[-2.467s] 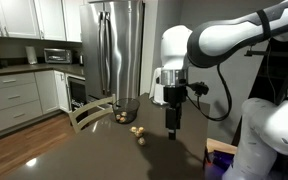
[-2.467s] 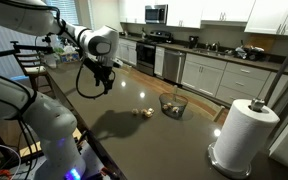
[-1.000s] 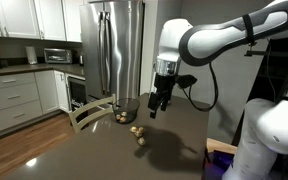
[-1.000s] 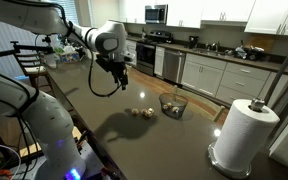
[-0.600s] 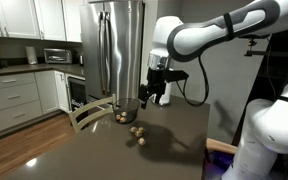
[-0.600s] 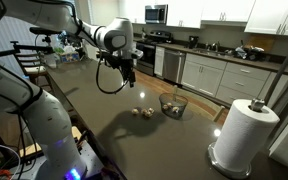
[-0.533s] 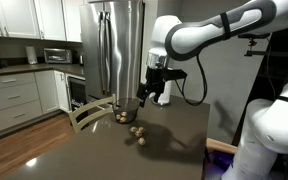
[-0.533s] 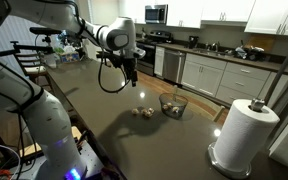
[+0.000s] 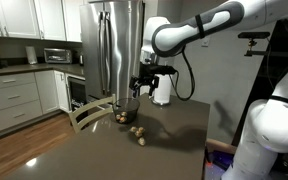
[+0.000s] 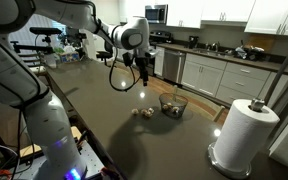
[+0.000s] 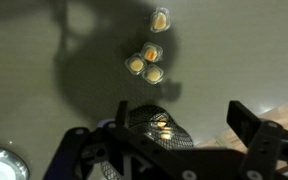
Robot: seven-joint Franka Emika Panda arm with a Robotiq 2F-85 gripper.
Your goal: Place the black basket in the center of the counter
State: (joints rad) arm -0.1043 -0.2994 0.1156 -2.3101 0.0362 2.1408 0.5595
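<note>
Progress is at the very start: the black basket [image 9: 125,108] sits close to one edge of the counter [image 9: 179,140], just beside the chair back [image 9: 88,115] that rises past that edge, and well away from the middle. In an exterior view it [image 10: 172,104] lies by the long edge facing the kitchen, with a wide bare stretch of countertop between it and the opposite edge. The gripper [image 9: 139,87] hangs in the air above the basket and a little to one side, touching nothing. In the wrist view its fingers [image 11: 124,112] stand apart and empty, with the mesh rim showing between them below. By my reading every step is left: come down, close on the rim, lift, carry inward, set down. Loose tan lumps [image 11: 147,62] lie on the counter just beside the basket, on its inward side, and a few more seem to sit inside it. What they are cannot be told. The wrist view is dark and blurred, so the height of the fingers above the rim is unclear, and the gripper's own body cuts off the basket's near side. In both exterior views the thin wire nearly vanishes against the dark counter.
</note>
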